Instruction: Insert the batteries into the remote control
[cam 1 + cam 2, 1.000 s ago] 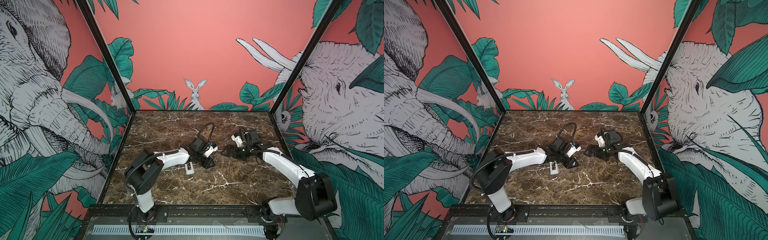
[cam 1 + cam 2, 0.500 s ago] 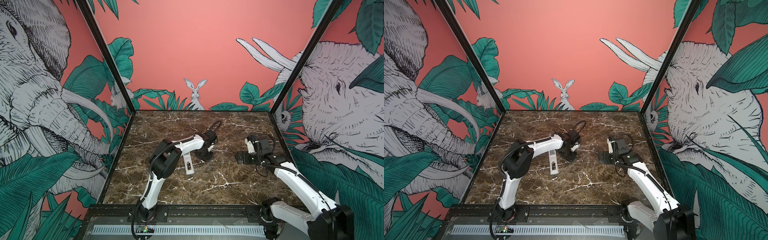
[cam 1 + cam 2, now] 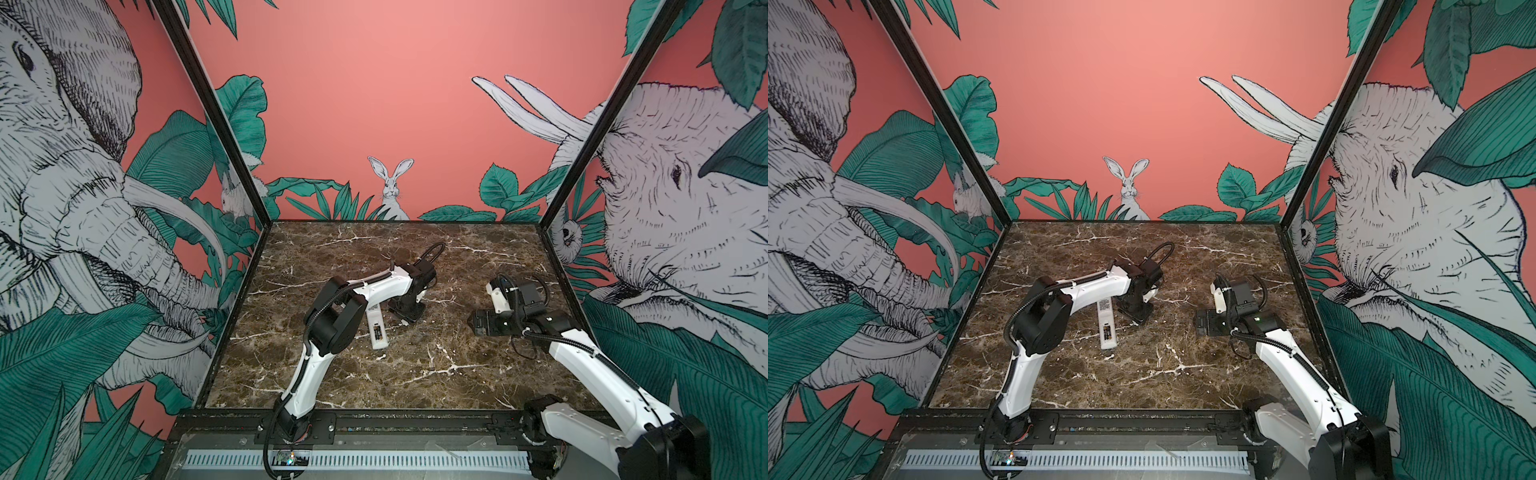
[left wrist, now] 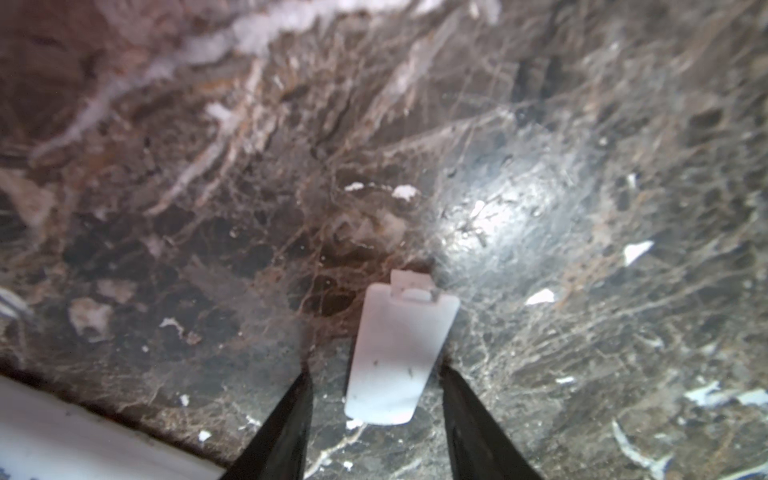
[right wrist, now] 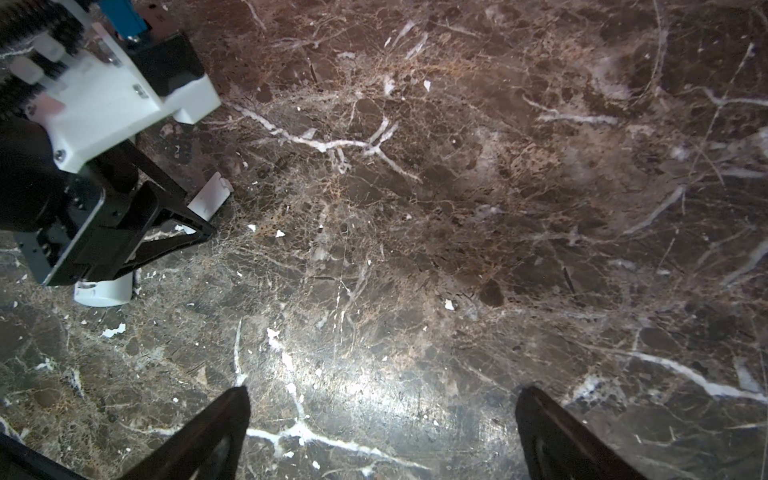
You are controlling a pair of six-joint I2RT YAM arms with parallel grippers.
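We're in a robot test cell, lab-style: marble-print tabletop [image 3: 415,374], jungle-mural wall panels [image 3: 374,104] at nine, twelve and three o'clock, black frame posts [image 3: 220,124] in the corners, two white robot arms [image 3: 307,378] bolted to a rail [image 3: 415,422] at six o'clock.

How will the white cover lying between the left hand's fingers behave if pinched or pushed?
The cover looks thin and lies on the glossy table, so it probably slides when pushed and is hard to get under. It is likely very light and slightly bendy. Its small tab may snap if squeezed.
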